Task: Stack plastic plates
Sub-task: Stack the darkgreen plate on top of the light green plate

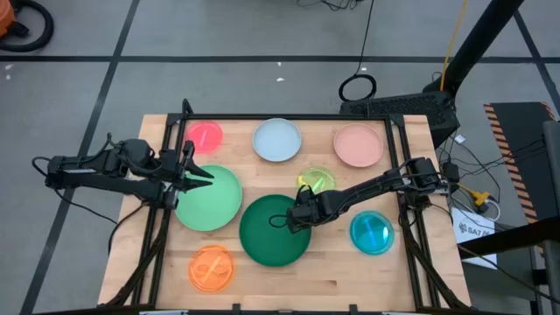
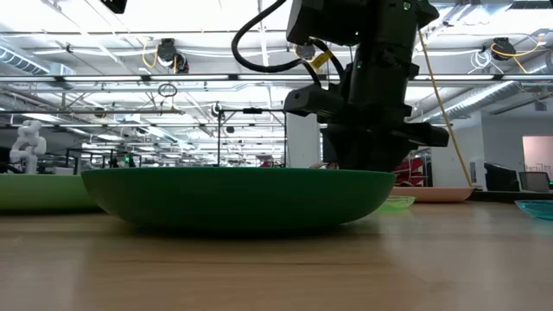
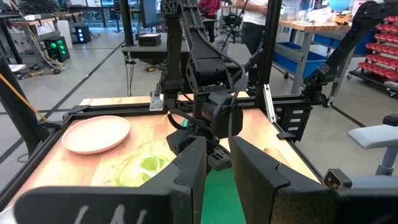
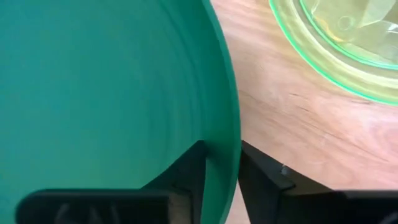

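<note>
Plates lie spread over the wooden counter [image 1: 157, 262], all flat and rim-up; being round, none has a long axis or a heading to tell. Along the far edge sit the red-pink plate [image 1: 205, 136], the pale blue plate [image 1: 276, 140] and the salmon plate [image 1: 359, 145], each well apart from the next. The large light green plate [image 1: 210, 203] lies toward the left side of the counter, and the large dark green plate [image 1: 269, 236] sits just beside it, nearer the middle. The translucent lime plate [image 1: 317, 180] rests near the far rim of the dark green one; in the right wrist view bare wood shows between the two. The blue plate [image 1: 372, 233] lies at the right, and the orange plate [image 1: 211, 268] near the front left.

The right hand [image 1: 300, 217] reaches in from the right and stands over the dark green plate's right rim. In the right wrist view its two dark fingers [image 4: 186, 171] straddle that rim, one inside the plate and one outside, drawn in narrow on the plastic. In the low view the plate's underside rests on the counter.

The left hand [image 1: 203, 174] hovers at the far left edge of the light green plate, its fingers [image 3: 189, 168] set narrow with a slim gap between them and nothing in it.
</note>
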{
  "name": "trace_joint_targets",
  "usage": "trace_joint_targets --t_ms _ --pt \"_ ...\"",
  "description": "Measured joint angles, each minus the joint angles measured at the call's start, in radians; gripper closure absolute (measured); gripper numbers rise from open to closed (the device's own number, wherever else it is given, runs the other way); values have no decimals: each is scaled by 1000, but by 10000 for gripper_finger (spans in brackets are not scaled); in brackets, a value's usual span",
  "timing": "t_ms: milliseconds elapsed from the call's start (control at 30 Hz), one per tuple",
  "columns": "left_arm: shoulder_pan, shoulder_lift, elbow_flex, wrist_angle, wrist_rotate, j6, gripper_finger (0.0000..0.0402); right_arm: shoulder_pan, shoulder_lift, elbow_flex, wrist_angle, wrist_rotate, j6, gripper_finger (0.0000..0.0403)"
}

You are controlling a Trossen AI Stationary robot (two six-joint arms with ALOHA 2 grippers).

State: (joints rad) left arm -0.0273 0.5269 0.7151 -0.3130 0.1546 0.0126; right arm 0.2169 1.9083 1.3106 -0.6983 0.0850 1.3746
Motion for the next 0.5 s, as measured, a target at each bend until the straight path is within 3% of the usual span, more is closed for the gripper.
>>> trace_joint_targets --t_ms 267,500 --pt "0 0 0 0 0 -7 319 0 -2 0 6 0 15 382" --pt "0 0 0 0 0 -16 319 -3 -4 1 6 -3 16 389"
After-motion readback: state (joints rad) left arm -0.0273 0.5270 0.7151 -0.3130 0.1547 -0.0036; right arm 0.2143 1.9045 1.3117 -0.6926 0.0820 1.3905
